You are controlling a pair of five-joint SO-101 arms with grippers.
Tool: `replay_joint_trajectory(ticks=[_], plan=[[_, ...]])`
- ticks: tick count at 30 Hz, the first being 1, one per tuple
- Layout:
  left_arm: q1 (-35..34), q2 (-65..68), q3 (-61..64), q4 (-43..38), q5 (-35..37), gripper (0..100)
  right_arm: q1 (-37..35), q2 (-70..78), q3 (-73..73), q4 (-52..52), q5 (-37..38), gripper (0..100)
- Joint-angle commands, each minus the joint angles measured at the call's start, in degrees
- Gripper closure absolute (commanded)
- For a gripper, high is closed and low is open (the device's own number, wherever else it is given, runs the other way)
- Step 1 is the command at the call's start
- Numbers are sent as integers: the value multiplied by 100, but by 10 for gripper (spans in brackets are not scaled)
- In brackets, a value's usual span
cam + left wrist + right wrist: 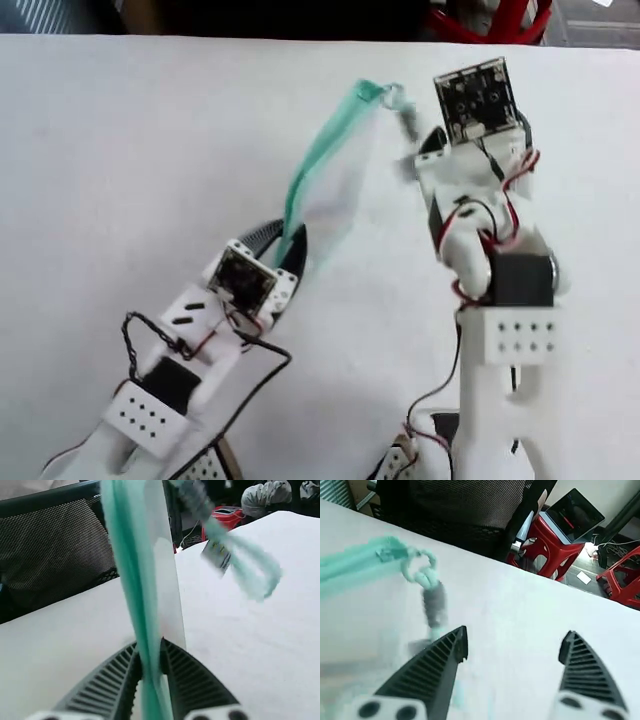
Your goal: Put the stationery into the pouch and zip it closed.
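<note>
Left gripper [150, 647] is clamped tight on one end of the pouch [330, 190], jaws pinched right over the teal zipper strip [127, 555]. It's holding that end up, so the pouch runs off across the white table [120, 150] toward the other arm. The body of the pouch is a frosted see-through plastic, and honestly I can't make out whether the stationery is inside. It's too blurry to call.

Right gripper [516, 634] is wide open with nothing in it, parked just beside the far end of the pouch. That's where the zipper pull [387, 555] sits, with a teal cord loop and grey tassel [432, 602] dangling off it. The tassel hangs close to one of the open jaws but isn't between them.

As for progress, my guess is we're in the zipping part, not the loading part. One arm is anchoring the pouch and the other is at the pull end. From the left wrist camera the two sides of the strip look pressed together along what's visible, so the zip may be shut or close to it, but I can't confirm that at the pull end. If it is shut, what's left is letting go and setting the pouch down.
</note>
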Motion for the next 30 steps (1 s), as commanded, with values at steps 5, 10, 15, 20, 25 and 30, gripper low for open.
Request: replay_joint_trajectory(ticks=[5, 10, 15, 20, 25, 30], plan=[[-470, -22, -1178, 870, 18, 976, -22, -1508, 862, 453, 26, 708], [-778, -22, -1626, 967, -35, 976, 4, -2343, 2558, -374, 62, 708], [-1446, -13, -1943, 976, -35, 976, 435, -2923, 4343, -1851, 62, 708], [-1455, 13, -1987, 1037, -835, 976, 655, -3160, 5662, -3301, 62, 708], [-1473, 1007, -2980, 1495, -1530, 976, 611, -3160, 6321, -3846, 18, 709], [-1235, 2905, -4809, 2338, -3253, 976, 611, -3196, 6787, -4154, 18, 720]])
